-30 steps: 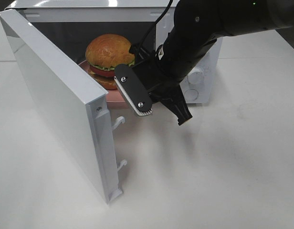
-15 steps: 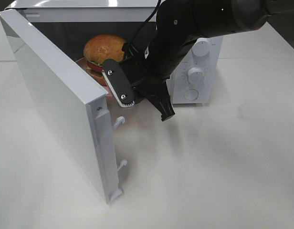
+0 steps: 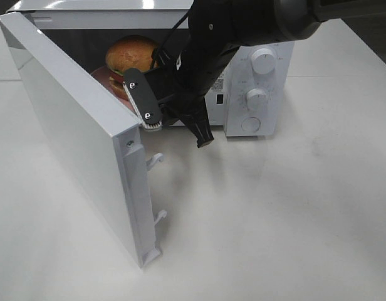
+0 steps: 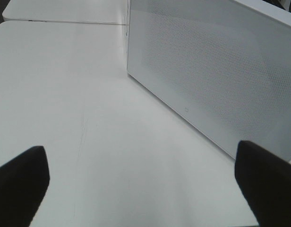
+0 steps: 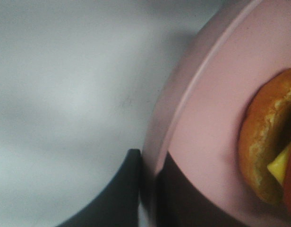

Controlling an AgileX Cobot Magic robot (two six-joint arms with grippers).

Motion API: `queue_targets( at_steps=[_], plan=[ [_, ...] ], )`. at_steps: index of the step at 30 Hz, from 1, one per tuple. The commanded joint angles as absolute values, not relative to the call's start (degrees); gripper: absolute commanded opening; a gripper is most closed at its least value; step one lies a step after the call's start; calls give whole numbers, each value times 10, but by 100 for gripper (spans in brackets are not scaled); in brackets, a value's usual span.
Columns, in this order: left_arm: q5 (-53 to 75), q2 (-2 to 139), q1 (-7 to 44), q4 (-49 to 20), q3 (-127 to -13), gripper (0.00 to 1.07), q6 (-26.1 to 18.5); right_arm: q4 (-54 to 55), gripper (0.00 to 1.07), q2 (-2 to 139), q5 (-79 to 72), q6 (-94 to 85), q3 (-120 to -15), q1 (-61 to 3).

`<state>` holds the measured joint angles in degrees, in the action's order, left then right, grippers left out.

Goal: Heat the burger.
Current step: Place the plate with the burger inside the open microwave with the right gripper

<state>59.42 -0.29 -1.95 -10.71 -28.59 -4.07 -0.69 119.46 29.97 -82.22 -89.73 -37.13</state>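
Two grippers in play here, and only one has hold of anything. The right gripper [image 5: 152,196] is pinched nearly closed on the rim of the pink plate [image 5: 216,109]. In the right wrist view there's a dark finger [image 5: 122,203] on one side of the rim and another on the other side, so it's a proper grip on the plate and not on the food. The burger [image 3: 131,55] sits on that plate at the mouth of the white microwave [image 3: 255,69], on its way into the dark cavity toward the hinge side. Its glossy bun top shows above the black right arm [image 3: 224,37], which reaches across the opening and hides the lower layers. Up close in the wrist view you can see the bun edge with a bit of yellow and red peeking out. The microwave door [image 3: 67,138] is swung wide open, standing out toward the camera on the left of the overhead view, with its two latch hooks showing on the edge. Two round knobs [image 3: 263,61] and a round button sit on the control panel to the right of the arm. The left gripper [image 4: 143,177] is spread wide with nothing between its tips, hovering over the white bench [image 3: 293,213] and facing the dotted outer face of the door, well apart from it.
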Motion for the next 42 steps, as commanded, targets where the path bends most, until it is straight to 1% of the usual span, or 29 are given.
queue_targets(
  at_steps=[1,10,32,42],
  plan=[
    [590,-13,-19,-107,-285,100,-41,-21,0,1197,278,-811,-925,-371],
    [590,-13,-19,-107,-285,100,-41,-62,0,1233,281,-755,-983,-370],
    [590,-13,-19,-101,-285,100,-41,-76,0,1333,292,-716,-1125,-367],
    [590,-13,-19,-101,-285,100,-41,-78,1,1348,291,-709,-1145,-350]
  ],
)
